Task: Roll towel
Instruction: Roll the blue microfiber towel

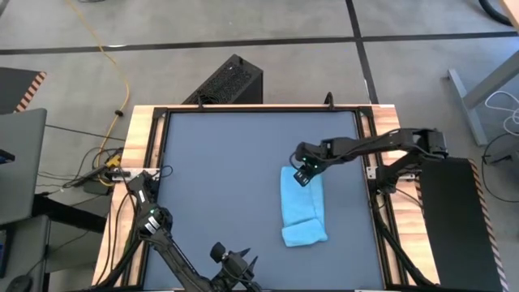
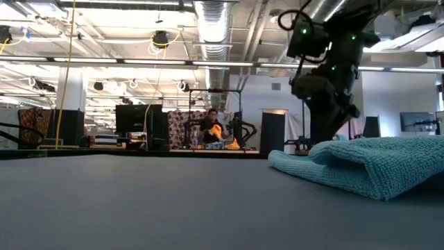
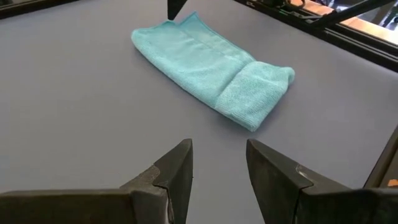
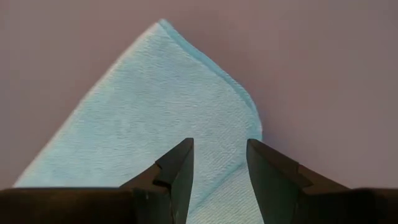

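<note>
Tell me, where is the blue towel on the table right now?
In the high view, the towel lies on the right half of the table, partly rolled at its near end. The right gripper hovers over its far end.

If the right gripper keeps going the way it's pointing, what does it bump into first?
Most likely the towel. The right gripper points down at the flat end of it, fingers apart, with blue cloth showing between them. How far above the cloth it hangs is hard to tell.
</note>
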You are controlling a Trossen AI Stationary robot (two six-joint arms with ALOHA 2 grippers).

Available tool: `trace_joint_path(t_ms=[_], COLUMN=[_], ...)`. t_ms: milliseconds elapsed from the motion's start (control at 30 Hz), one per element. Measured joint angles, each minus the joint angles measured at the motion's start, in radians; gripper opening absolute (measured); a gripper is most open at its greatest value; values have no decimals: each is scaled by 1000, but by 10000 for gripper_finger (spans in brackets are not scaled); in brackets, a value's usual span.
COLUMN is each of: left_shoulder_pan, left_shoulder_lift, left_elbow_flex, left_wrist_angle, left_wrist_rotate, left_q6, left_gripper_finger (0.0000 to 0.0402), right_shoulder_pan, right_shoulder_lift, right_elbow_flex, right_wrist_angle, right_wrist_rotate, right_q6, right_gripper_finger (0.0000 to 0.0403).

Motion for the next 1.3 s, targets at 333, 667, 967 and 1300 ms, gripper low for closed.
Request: trace_joint_path(t_ms=[333, 667, 967, 1300], left_shoulder_pan=[0, 0, 3, 3], left_shoulder_lift=[0, 0, 0, 0], left_elbow_flex=[0, 0, 0, 0], left_wrist_angle=[-1, -5, -18, -19], left_wrist_rotate=[3, 3, 3, 3], left_q6=[-8, -8, -8, -8], left_gripper_finger=[139, 139, 139, 139], right_shoulder_pan=[-54, -57, -40, -40], right_shoulder_lift=[30, 30, 30, 38], right_elbow_flex=[0, 0, 0, 1], right_wrist_angle=[-15, -16, -9, -8], right_wrist_rotate=[7, 6, 25, 57], right_q6=[-49, -64, -58, -53], right_gripper_finger=[173, 173, 173, 173])
